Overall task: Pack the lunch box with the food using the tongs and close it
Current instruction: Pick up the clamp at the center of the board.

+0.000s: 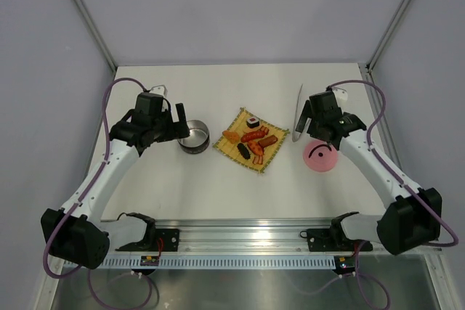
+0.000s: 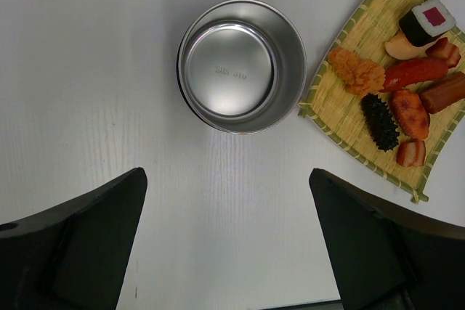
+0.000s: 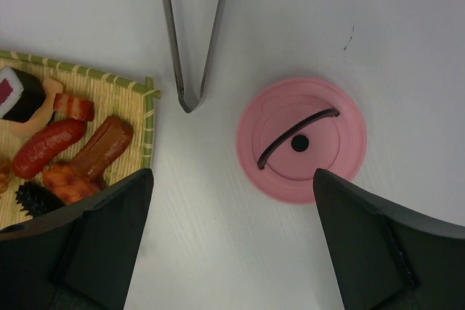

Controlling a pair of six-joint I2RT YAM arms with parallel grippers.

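L tool (image 2: 225,179), R tool (image 3: 232,176) wide open, empty; lunch box (image 2: 240,63) = shiny round tin, dark wall.

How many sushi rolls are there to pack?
1: the sushi roll sits at the far corner of the bamboo mat. The lunch box is empty; none looks hidden.

A square yellow woven mat (image 1: 265,163), green-edged, is seen lying flat and cornerwise on the white surface (image 1: 218,194). It is placed between the two pairs: ahead and right of the left fingers (image 2: 80,245), ahead and left of the right fingers (image 3: 385,245). A metal rail (image 1: 240,237) is fixed well behind both pairs. Grey walls (image 1: 240,12) are noted beyond.
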